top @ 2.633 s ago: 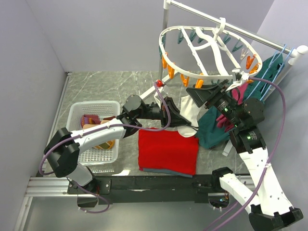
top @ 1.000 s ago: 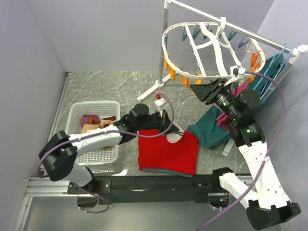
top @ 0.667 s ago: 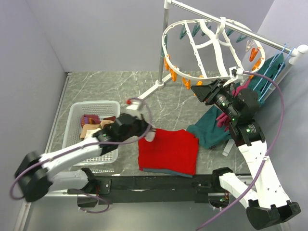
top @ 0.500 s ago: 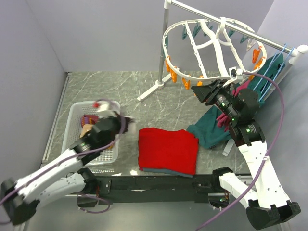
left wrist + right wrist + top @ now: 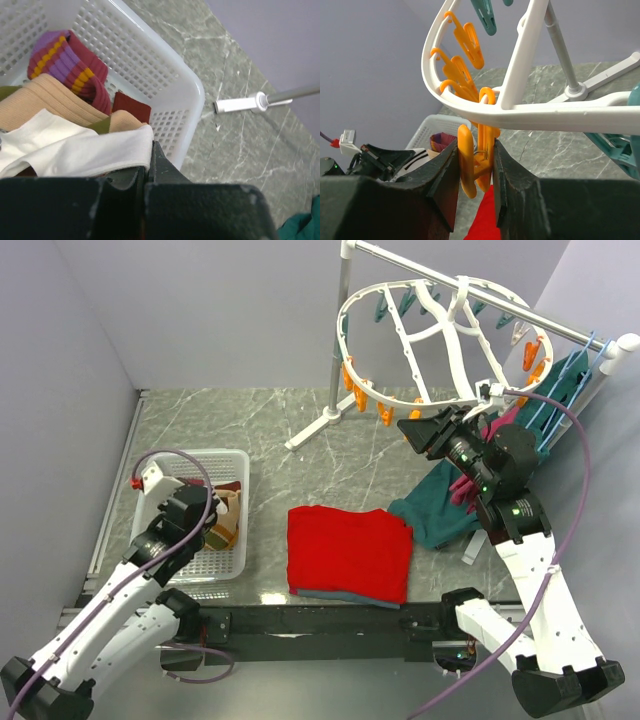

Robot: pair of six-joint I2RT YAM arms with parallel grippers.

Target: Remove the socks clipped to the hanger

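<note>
The white oval hanger (image 5: 452, 340) hangs from the rack at the back right, and the pegs I can see hold no sock. My right gripper (image 5: 415, 430) is shut on an orange clip peg (image 5: 470, 160) under the hanger's rim (image 5: 520, 112). My left gripper (image 5: 215, 515) is over the white basket (image 5: 160, 465), shut on a whitish sock (image 5: 75, 147) that drapes into it. A maroon-purple sock (image 5: 70, 65) with orange stripes and a tan sock (image 5: 55, 100) lie in the basket (image 5: 165, 80).
A flat red cloth (image 5: 350, 552) lies at the front centre of the marble table. Teal and pink garments (image 5: 430, 510) hang on blue hangers (image 5: 560, 390) at the right. The rack's pole (image 5: 343, 330) and foot (image 5: 245, 103) stand behind the basket.
My left arm swung from under the hanger, across the red cloth, to the basket, carrying the whitish sock. The hanger rocked a little. My right gripper stayed on the orange peg.
</note>
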